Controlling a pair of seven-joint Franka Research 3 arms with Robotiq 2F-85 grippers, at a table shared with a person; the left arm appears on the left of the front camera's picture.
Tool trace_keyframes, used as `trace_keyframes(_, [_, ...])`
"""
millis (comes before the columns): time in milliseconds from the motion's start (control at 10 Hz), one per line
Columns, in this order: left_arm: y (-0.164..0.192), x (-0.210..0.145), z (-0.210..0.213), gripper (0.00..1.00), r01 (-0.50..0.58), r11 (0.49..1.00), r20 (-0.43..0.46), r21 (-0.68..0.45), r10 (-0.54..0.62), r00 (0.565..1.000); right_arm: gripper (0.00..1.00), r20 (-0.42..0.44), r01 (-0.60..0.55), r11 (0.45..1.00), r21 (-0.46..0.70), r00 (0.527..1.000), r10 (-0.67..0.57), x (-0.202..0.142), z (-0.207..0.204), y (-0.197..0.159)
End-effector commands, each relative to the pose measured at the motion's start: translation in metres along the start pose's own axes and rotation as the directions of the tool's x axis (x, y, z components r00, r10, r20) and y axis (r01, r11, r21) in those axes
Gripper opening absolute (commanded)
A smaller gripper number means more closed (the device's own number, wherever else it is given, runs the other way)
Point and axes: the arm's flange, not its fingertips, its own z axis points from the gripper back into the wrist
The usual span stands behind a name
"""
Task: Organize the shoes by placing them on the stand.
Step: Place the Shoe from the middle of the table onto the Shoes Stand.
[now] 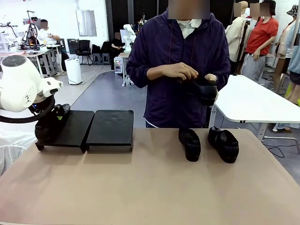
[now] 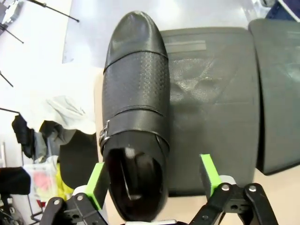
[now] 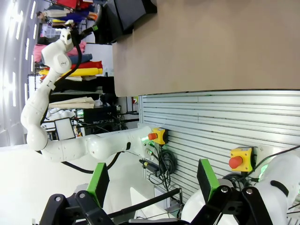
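A glossy black shoe (image 2: 136, 108) lies along the outer edge of the stand's left platform (image 2: 211, 103), toe pointing away from me. My left gripper (image 2: 152, 178) stands open around its heel, with a clear gap at one green pad (image 2: 208, 173). In the front view this gripper (image 1: 50, 125) hangs over the left platform (image 1: 77, 126), beside the right platform (image 1: 111, 126). Two shoes (image 1: 190, 143) (image 1: 224, 145) rest on the table at the far right. The person holds another shoe (image 1: 205, 89) in both hands. My right gripper (image 3: 152, 180) is open with nothing between its fingers.
The person stands at the far edge behind the tan tabletop (image 1: 140, 187). A white table (image 1: 253, 101) stands behind on the right. The right wrist view looks past the table's near edge at a grey slatted panel (image 3: 211, 122) with emergency-stop buttons.
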Motion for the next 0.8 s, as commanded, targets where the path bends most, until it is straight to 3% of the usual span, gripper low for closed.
trace_keyframes(0, [-0.004, -0.008, 0.066, 1.0, 0.003, 0.997, -0.021, -0.071, -0.005, 1.0, 1.0, 0.003, -0.024, 1.0, 0.019, 1.0, 0.024, -0.001, 0.002, 0.004])
trace_keyframes(200, [0.005, -0.027, 0.146, 1.0, 0.093, 0.968, -0.079, -0.231, -0.114, 0.99, 1.0, 0.003, -0.024, 1.0, 0.019, 1.0, 0.024, -0.001, 0.002, 0.004])
trace_keyframes(300, [0.003, -0.053, 0.194, 1.0, 0.252, 0.908, -0.114, -0.334, -0.304, 0.946, 1.0, 0.003, -0.024, 1.0, 0.019, 1.0, 0.024, -0.001, 0.002, 0.004])
trace_keyframes(400, [0.0, -0.084, 0.233, 1.0, 0.298, 0.904, -0.11, -0.307, -0.344, 0.932, 1.0, 0.003, -0.024, 1.0, 0.019, 1.0, 0.024, -0.001, 0.002, 0.004])
trace_keyframes(500, [-0.002, -0.116, 0.259, 1.0, 0.315, 0.902, -0.162, -0.294, -0.372, 0.914, 1.0, 0.003, -0.024, 1.0, 0.019, 1.0, 0.024, -0.001, 0.002, 0.004])
trace_keyframes(700, [-0.001, -0.168, 0.281, 1.0, 0.151, 0.963, -0.285, -0.223, -0.212, 0.935, 1.0, 0.003, -0.024, 1.0, 0.019, 1.0, 0.024, -0.001, 0.002, 0.004])
